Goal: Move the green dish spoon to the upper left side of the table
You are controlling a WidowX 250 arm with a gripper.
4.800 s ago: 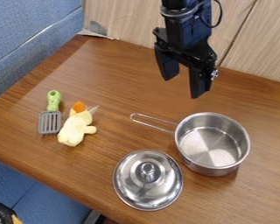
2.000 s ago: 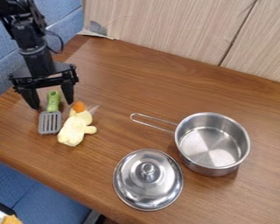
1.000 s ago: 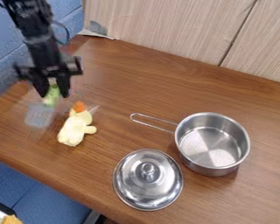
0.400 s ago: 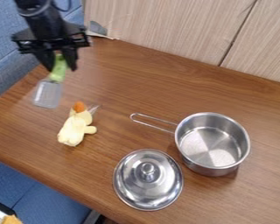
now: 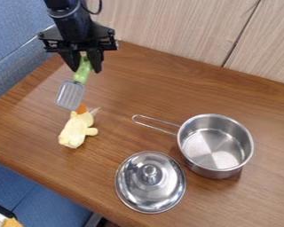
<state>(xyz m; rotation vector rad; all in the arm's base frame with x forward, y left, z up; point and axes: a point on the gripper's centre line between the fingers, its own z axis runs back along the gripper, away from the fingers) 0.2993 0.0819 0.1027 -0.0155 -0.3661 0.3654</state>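
- Nearest me, at the lower left corner, I saw a small part of a pale object with an orange-yellow patch (image 5: 13, 221), beyond the table's edge.
- On the near part of the brown wooden table (image 5: 251, 208), I saw a round, shiny metal lid (image 5: 141, 190) lying with its knob up.
- Just beside the lid, to the right and a little farther back, a metal saucepan (image 5: 214, 148) stood upright and uncovered, its wire handle (image 5: 156, 125) pointing to the upper left.
- Left of the pan, well apart from it, lay a pale yellow plush toy (image 5: 74, 132) with an orange tip at its far end.
- Beyond the toy, over the upper left part of the table, I had the dish spoon (image 5: 82, 73) by its green handle; its gray slotted blade slanted down and left, close to the orange tip in my view. I could not tell whether they touched.
- My black pincer (image 5: 85, 71) was pinching that handle between its two fingers, pointing downward.
- Behind the table I saw pale wood-grain panels (image 5: 180, 26), with blue fabric (image 5: 17, 26) at the left.
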